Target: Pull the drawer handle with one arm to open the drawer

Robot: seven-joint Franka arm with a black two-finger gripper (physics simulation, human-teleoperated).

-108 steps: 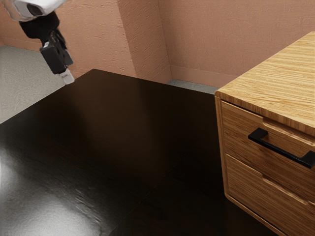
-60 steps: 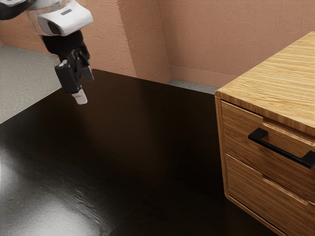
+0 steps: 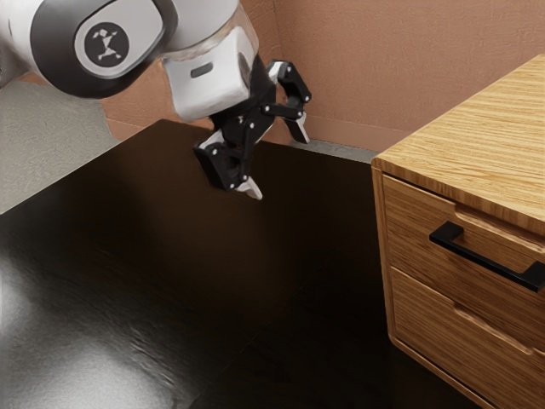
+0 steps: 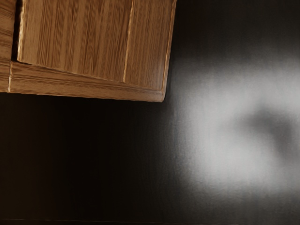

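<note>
While it hangs above the dark tabletop [image 3: 170, 281], tool [image 3: 278, 162]: fingers spread wide, holding nothing. Black drawer handle [image 3: 487, 256]: on wooden cabinet's [image 3: 477, 153] upper drawer [image 3: 421, 213], exterior view's right, well apart from tool.

The tabletop [image 3: 128, 281] is smooth, glossy black; the cabinet [image 3: 477, 145] matt grained wood; the drawer handle [image 3: 485, 260] matt black.
</note>
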